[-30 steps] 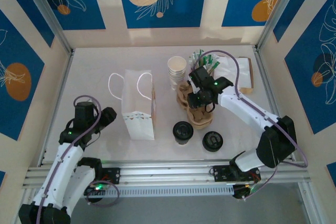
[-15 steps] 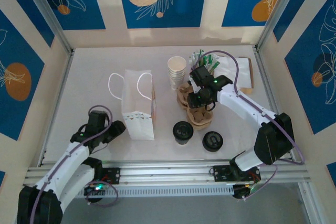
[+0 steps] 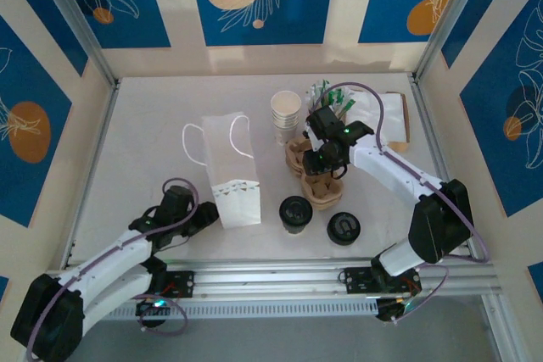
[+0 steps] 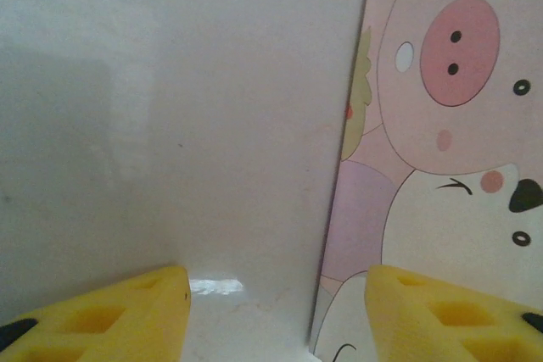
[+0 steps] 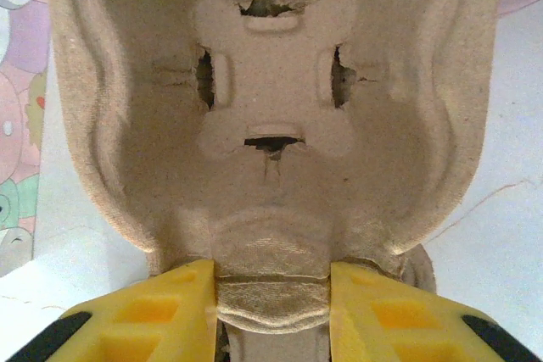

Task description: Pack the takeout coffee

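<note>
The takeout coffee, a cream cup with a black lid, stands in front of the brown pulp carrier. My right gripper is shut on the carrier's middle ridge, with both yellow fingers pressed against its sides. The white paper bag stands left of the cup, turned askew. My left gripper is low at the bag's near left corner. In the left wrist view it stands open, with the bag's corner edge between the fingers and the pig-printed face on the right.
A stack of lidless cream cups stands behind the carrier. A loose black lid lies right of the coffee. Green-tipped packets and napkins lie at the back right. A metal rail runs along the near edge.
My left arm has swung right and low to the bag's near corner. The bag has turned and shifted slightly right. The right gripper has stayed on the carrier.
</note>
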